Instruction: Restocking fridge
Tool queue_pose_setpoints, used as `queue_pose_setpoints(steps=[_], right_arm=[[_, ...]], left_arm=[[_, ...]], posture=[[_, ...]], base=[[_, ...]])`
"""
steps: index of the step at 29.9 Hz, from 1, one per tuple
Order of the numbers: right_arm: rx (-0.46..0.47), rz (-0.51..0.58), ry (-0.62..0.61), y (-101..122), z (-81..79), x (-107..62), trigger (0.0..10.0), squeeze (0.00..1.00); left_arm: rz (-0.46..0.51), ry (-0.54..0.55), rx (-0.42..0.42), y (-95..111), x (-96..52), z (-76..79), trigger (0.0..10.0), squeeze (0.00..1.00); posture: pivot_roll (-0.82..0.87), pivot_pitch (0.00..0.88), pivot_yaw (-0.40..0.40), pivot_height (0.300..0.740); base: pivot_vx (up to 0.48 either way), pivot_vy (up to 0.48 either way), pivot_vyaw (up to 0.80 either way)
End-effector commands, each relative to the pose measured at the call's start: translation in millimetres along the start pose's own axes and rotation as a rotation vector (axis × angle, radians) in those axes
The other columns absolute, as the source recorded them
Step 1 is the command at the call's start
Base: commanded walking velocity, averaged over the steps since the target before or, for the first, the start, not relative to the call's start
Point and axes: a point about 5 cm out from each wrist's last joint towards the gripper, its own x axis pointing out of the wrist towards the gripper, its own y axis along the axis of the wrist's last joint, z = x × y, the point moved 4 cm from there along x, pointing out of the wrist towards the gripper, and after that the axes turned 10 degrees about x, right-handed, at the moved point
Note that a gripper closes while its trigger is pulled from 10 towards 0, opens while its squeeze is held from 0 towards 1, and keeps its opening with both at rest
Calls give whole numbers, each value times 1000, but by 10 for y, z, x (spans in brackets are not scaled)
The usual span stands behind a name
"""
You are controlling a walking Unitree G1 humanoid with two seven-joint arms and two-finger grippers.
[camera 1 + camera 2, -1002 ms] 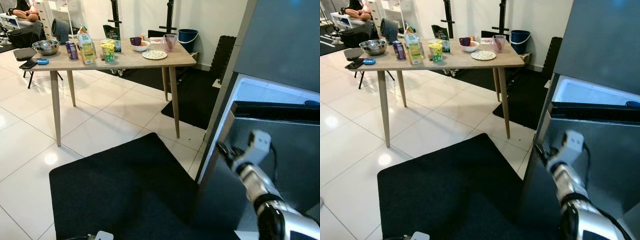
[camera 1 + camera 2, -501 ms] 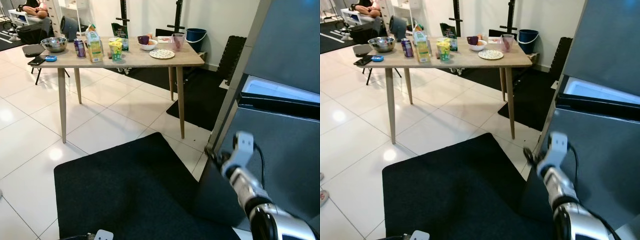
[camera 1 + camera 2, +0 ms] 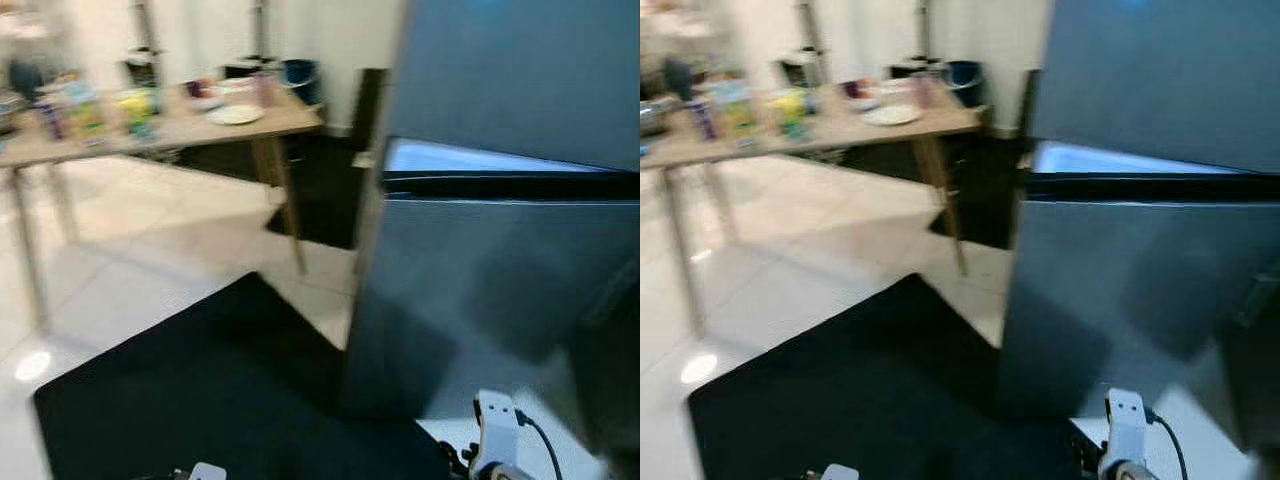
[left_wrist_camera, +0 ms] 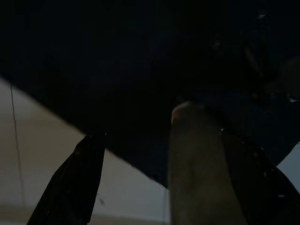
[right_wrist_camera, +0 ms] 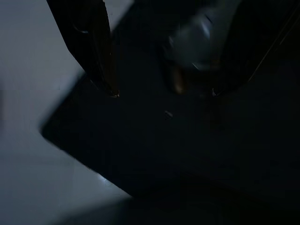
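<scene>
Fridge (image 3: 510, 200) stands upright, door ajar; right gripper (image 5: 159, 91) spread apart, holding nothing.

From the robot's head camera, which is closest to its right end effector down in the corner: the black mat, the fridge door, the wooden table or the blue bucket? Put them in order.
Measured from the right end effector:
1. Black mat, on the floor right beside it.
2. Fridge door, the grey panel just above it.
3. Wooden table, across the tiles to the left.
4. Blue bucket, by the back wall beyond the table.
</scene>
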Motion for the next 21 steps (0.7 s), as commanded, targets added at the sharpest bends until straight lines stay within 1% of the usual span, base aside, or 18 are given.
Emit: queue_pose_setpoints(steps=[1, 3, 4, 5, 8, 10, 15, 20, 21], right_arm=[[-9, -18, -7, -51, -2, 0, 10000, 0], [-18, -45, -30, -157, 55, -20, 10000, 0], [-18, -45, -30, -157, 55, -20, 10000, 0], [-19, -59, -40, -212, 78, -31, 10000, 0], [-10, -58, -46, -233, 93, -37, 10000, 0], [-47, -68, -57, -260, 118, -46, 10000, 0], [-57, -79, -61, -283, 131, -52, 10000, 0], [-83, -91, -55, -314, 118, -52, 10000, 0], [-86, -95, -53, -331, 113, -53, 10000, 0]], left_arm=[[-16, 5, 13, -42, -6, -18, 10000, 0], [-15, 5, 9, -43, -6, -17, 10000, 0], [-15, 5, 9, -43, -6, -17, 10000, 0], [-12, 5, 4, -39, -6, -17, 10000, 0], [-10, 5, 3, -36, -6, -19, 10000, 0], [-9, 5, 2, -30, -5, -17, 10000, 0], [-8, 1, 4, -24, -4, -7, 10000, 0], [-28, 5, 37, -54, -6, -17, 10000, 0], [-33, 7, 47, -66, -7, -23, 10000, 0]], posture=[[-64, 0, -14, 740], [-64, 0, -14, 740], [-64, 0, -14, 740], [-65, 0, -13, 740], [-65, 0, -13, 740], [-69, 0, -16, 740], [-69, 0, -15, 740], [-69, 0, -15, 740], [-70, 0, -15, 740]], base=[[0, 0, -769], [0, 0, -772], [0, 0, -775], [0, 0, -775], [0, 0, -788], [0, 0, 0], [0, 0, 0], [0, 0, 0], [322, 0, 0]])
